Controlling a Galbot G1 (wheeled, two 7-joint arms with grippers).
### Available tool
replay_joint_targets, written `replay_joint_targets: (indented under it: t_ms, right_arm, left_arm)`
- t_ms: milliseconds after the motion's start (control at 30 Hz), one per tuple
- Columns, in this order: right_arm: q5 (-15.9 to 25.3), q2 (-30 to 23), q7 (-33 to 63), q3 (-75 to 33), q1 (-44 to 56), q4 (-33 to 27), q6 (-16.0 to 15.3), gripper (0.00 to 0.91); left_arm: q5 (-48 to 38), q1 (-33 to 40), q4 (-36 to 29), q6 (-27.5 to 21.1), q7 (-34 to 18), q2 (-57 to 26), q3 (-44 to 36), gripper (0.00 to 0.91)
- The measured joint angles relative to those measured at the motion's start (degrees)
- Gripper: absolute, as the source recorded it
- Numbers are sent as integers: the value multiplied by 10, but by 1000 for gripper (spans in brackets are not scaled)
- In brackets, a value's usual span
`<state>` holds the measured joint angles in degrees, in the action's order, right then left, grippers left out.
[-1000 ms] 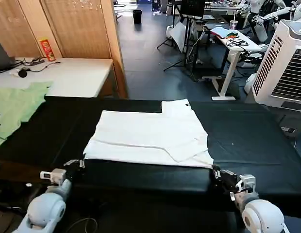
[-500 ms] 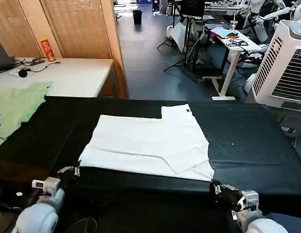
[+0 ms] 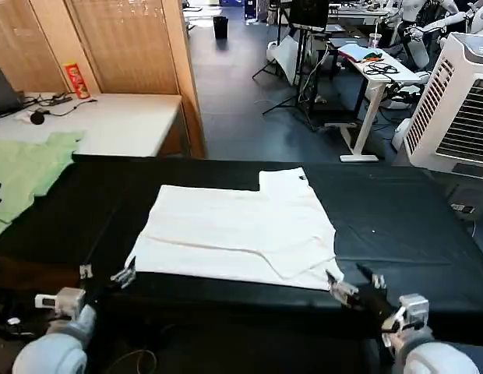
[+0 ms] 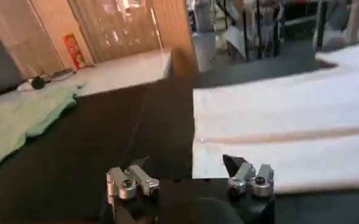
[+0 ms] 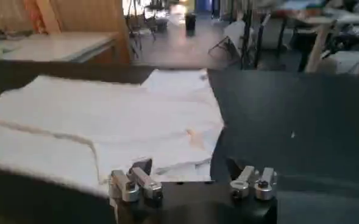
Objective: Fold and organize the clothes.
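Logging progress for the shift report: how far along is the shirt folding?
Partly done. The white cotton T-shirt lies folded into a flat rectangle on the black table, one sleeve showing at the far edge. Nothing is in hand: the left gripper and right gripper are open at its near corners. Further folds look left.

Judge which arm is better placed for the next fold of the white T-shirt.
Neither clearly; probably both. The left tool is open at the near left corner of the white T-shirt, and the right tool is open at its near right corner. Each sits just off the near edge, so a two-arm fold looks likeliest.
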<state>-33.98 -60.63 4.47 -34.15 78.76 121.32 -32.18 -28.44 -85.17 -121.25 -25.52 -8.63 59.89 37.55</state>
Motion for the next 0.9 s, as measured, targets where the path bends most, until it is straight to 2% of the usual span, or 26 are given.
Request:
replay_joint_targets:
  t_ms: [133,367,533,700,900]
  right_arm:
    - [-1,7,-5,38,-99,-76,10,878]
    - [11,-6,-14,120,-277,-238,-12,878]
    - [39,-25,-16,176,-388,-361,5,878]
    - [53,-47,-33,212,-466,-464,23,878]
    - [36,-63,-42,239,-521,-546,23,878]
  left_arm:
    - [-35,92,49,-15,3,2,-36,878]
    - [-64,248,178,-17,4,-10,-108,878]
    - [-85,338,264,-23,5,-8,-155,878]
    - [-90,420,358,-28,17,6,-192,878]
    - [-93,494,449,-40,37,21,-224,878]
